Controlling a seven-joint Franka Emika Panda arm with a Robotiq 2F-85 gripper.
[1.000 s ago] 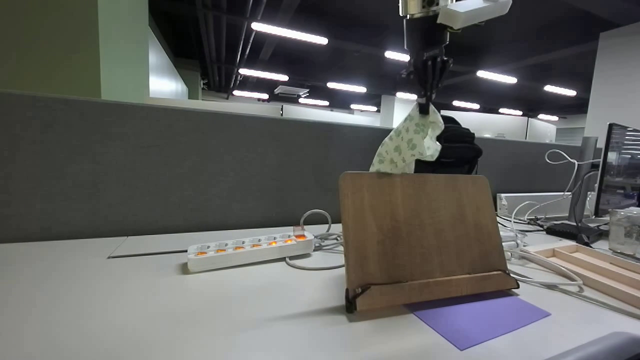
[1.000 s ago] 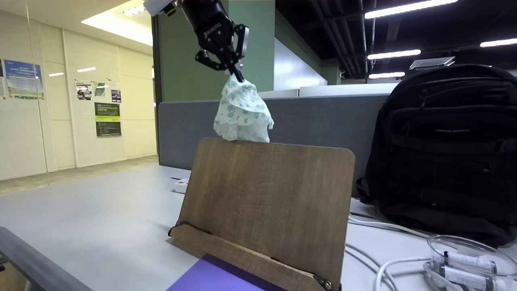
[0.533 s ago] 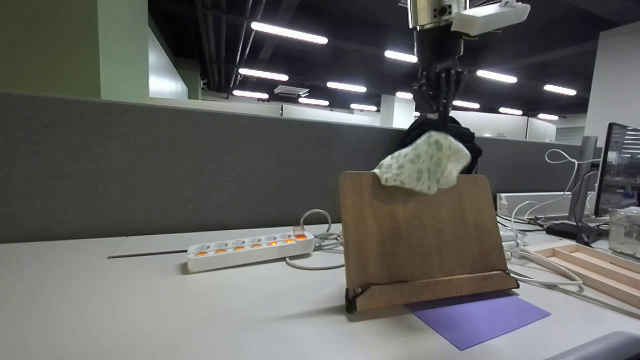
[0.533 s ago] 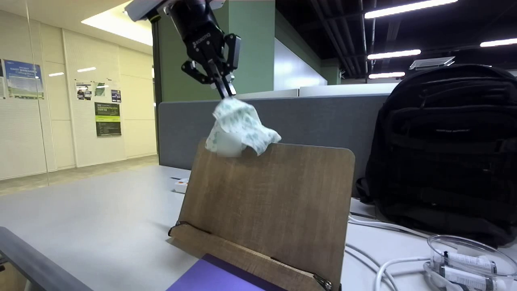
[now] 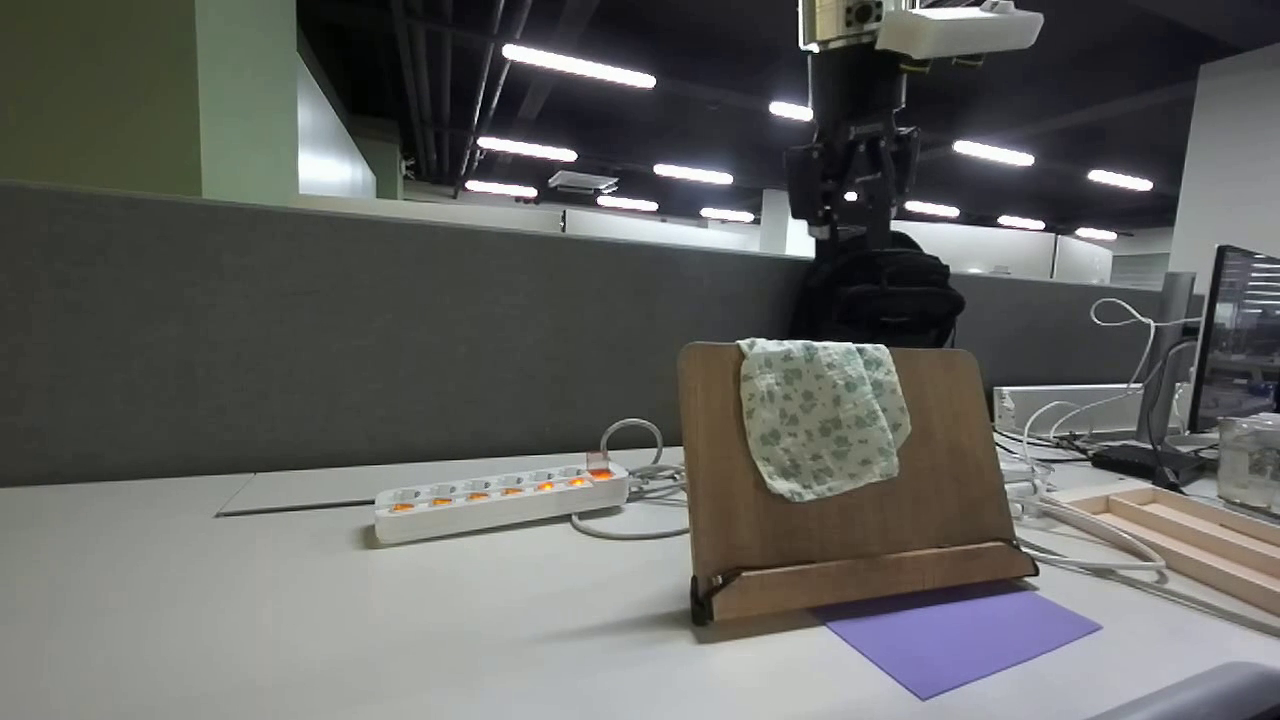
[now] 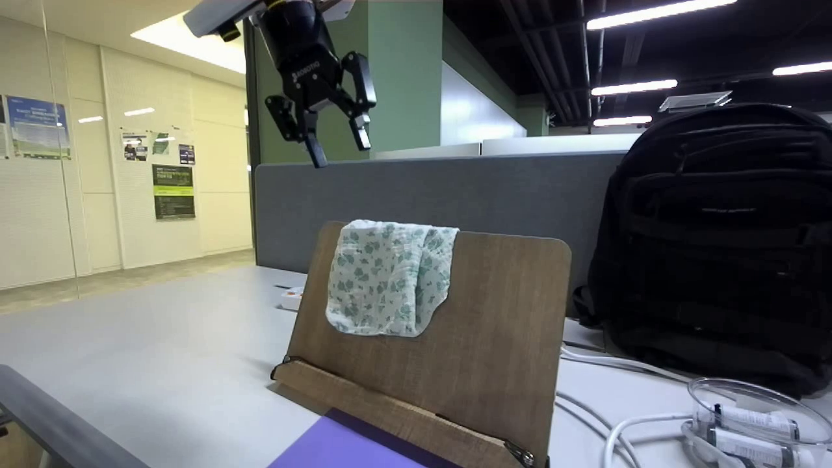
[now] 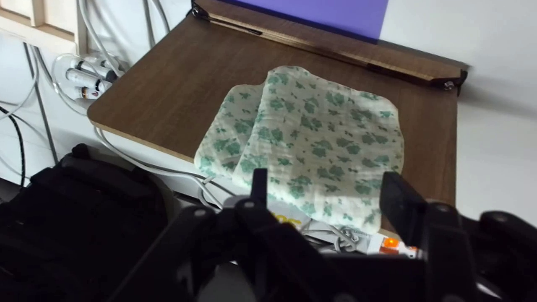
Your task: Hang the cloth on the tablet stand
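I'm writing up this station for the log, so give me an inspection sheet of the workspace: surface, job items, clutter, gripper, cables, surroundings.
Surface: white table, flat purple sheet at the foot of the tablet stand.
Job's things: cloth hangs over the stand's top edge and down its front; how much falls behind is unclear.
Clutter: white power strip with orange lights showing; clear container holding small labelled cylinders; pale wooden tray.
Gripper: above the stand, jaws open, holding nothing, apart from the cloth.
Cables: white cables on the table, around the power strip and beside the stand.
Surroundings: grey partition along the table; black backpack in front of it; monitor cut off by the frame edge.
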